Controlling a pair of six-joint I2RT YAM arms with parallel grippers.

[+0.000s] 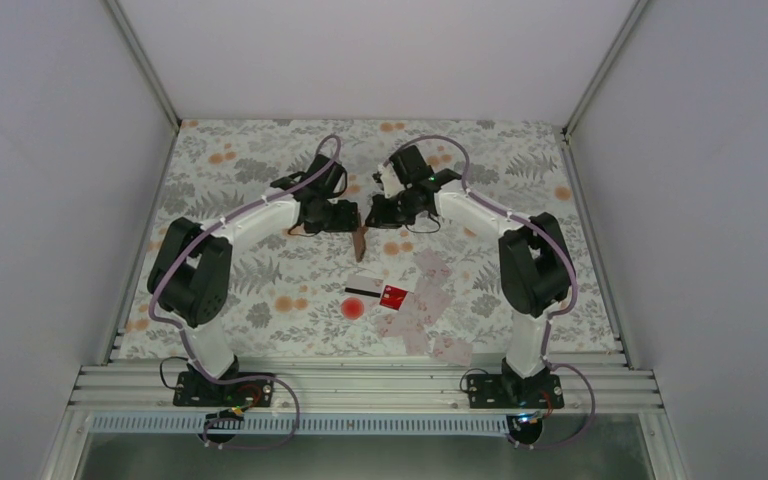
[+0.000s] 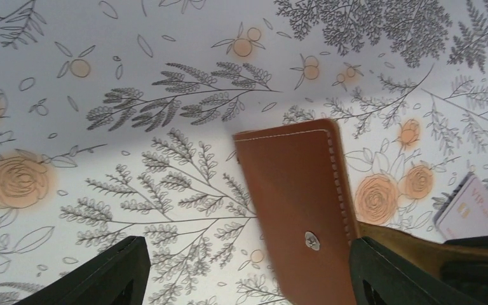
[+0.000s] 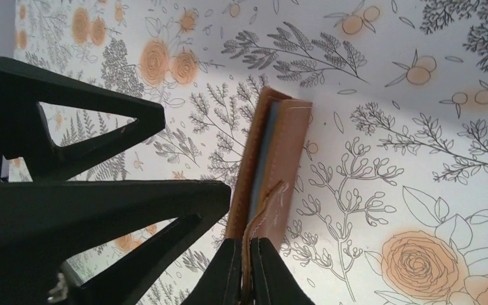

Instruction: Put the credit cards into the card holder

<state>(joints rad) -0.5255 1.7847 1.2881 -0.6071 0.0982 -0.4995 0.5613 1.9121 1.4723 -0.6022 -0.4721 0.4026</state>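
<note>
The card holder [image 1: 359, 243], a brown leather wallet, hangs above the cloth between the two grippers. My right gripper [image 3: 249, 267] is shut on one thin leaf of the card holder [image 3: 278, 146]; a pale blue-grey edge shows between its leaves. My left gripper [image 2: 248, 273] is open, its fingers [image 2: 111, 273] wide apart around the card holder [image 2: 298, 203], which lies close to the right-hand finger. The credit cards lie on the cloth nearer the arm bases: a black-striped one [image 1: 363, 291], a red one [image 1: 393, 296] and several pale ones [image 1: 430, 265]. One pale card [image 2: 470, 210] shows in the left wrist view.
A round red spot [image 1: 352, 309] lies on the floral cloth [image 1: 260, 200] beside the black-striped card. More pale cards [image 1: 450, 350] lie near the cloth's front edge. White walls enclose the table on three sides. The left gripper's black fingers [image 3: 101, 210] fill the left of the right wrist view.
</note>
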